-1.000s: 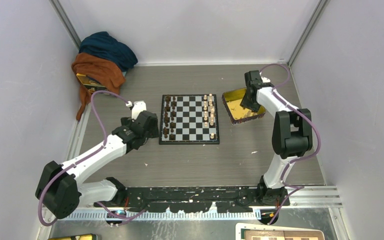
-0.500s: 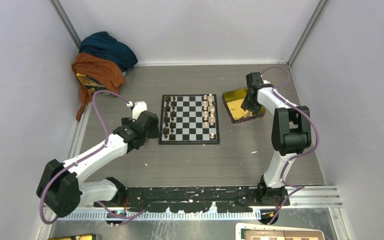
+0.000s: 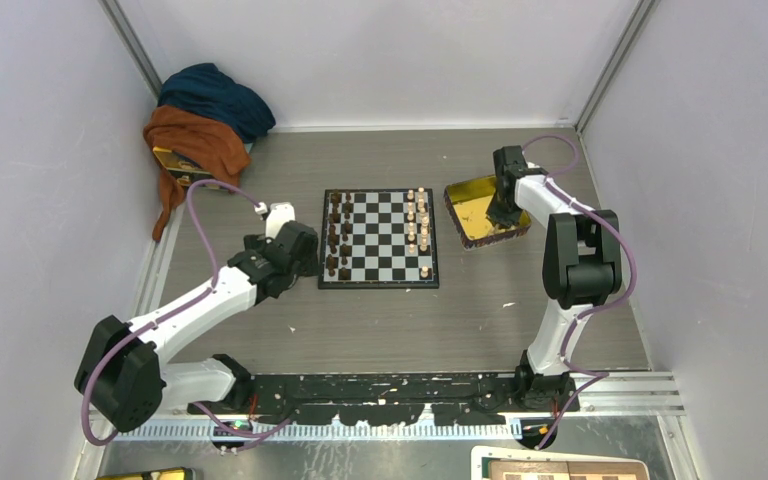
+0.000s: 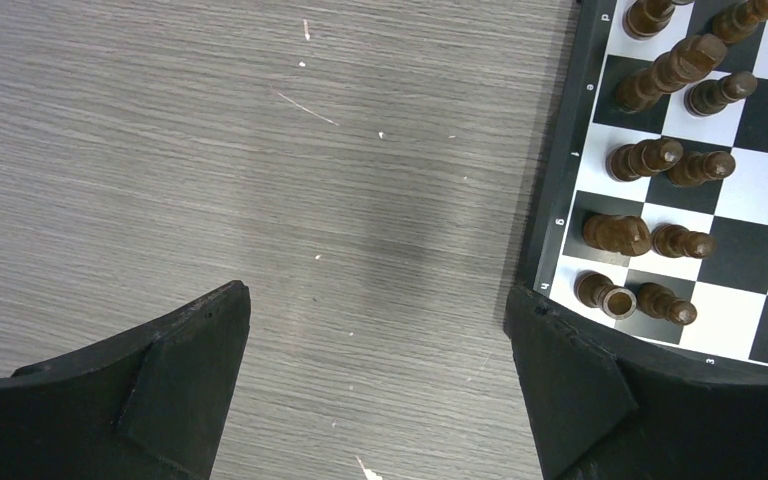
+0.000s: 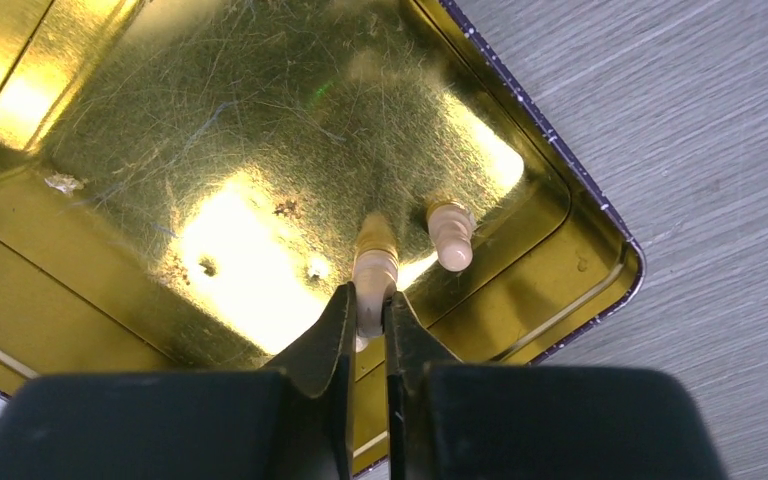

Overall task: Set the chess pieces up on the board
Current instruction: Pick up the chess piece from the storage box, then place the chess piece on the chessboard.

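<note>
The board (image 3: pixel 379 240) lies mid-table, with dark brown pieces (image 3: pixel 334 232) along its left files and light-tan chess pieces (image 3: pixel 418 225) along its right. My right gripper (image 5: pixel 370 302) reaches into the yellow tray (image 5: pixel 520 300) and is shut on a light-tan chess piece (image 5: pixel 375 265). A second tan piece (image 5: pixel 450 233) lies just to its right in the tray. From above, the right gripper (image 3: pixel 503 212) sits over the tray (image 3: pixel 468 200). My left gripper (image 4: pixel 375 310) hangs open over bare table beside the board's left edge (image 4: pixel 550 225), holding nothing.
A heap of blue and orange cloth (image 3: pixel 205 115) lies in the far left corner. The tray sits tilted just right of the board. Walls close in the table on the left, back and right. Small white flecks dot the tabletop (image 4: pixel 305 105).
My right gripper has moved slightly deeper into the tray and closed on a tan piece. The left arm has not moved.
</note>
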Controlling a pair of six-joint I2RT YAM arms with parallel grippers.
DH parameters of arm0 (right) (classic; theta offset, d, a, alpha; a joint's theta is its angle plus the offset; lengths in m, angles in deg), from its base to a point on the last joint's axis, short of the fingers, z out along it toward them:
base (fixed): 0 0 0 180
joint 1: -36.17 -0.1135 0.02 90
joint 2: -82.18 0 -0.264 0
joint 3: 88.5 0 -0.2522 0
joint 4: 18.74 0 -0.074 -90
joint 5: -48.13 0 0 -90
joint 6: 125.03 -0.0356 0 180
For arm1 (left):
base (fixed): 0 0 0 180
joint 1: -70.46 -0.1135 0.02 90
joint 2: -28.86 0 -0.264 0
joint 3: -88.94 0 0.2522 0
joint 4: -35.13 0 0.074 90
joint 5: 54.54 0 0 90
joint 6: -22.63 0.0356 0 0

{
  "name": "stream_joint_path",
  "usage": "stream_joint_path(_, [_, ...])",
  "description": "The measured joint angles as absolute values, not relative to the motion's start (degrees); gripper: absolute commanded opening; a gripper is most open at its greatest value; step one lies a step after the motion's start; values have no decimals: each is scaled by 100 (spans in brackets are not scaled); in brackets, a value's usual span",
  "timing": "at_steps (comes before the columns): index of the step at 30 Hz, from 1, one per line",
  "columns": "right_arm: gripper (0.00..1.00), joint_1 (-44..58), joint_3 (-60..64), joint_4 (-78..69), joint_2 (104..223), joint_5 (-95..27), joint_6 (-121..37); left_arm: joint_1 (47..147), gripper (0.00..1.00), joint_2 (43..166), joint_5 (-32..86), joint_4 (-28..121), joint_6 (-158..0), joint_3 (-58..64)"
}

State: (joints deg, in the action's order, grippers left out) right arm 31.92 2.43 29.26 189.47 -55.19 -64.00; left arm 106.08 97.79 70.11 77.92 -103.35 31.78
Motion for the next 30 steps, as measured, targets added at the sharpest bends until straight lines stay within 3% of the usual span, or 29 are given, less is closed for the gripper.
stream_joint_path(2, [1,3192,241,2930,18947,-5523,-6383,10608,100,9779,7011,7797,-10335,3158])
stream_joint_path(19, [1,3030,-338,3216,18389,-5610,-6169,10608,100,9543,7005,7801,-10340,3134])
stream_joint_path(30, [1,1738,-559,3758,17812,-5820,-6112,10608,100,9153,6979,7845,-10344,3285])
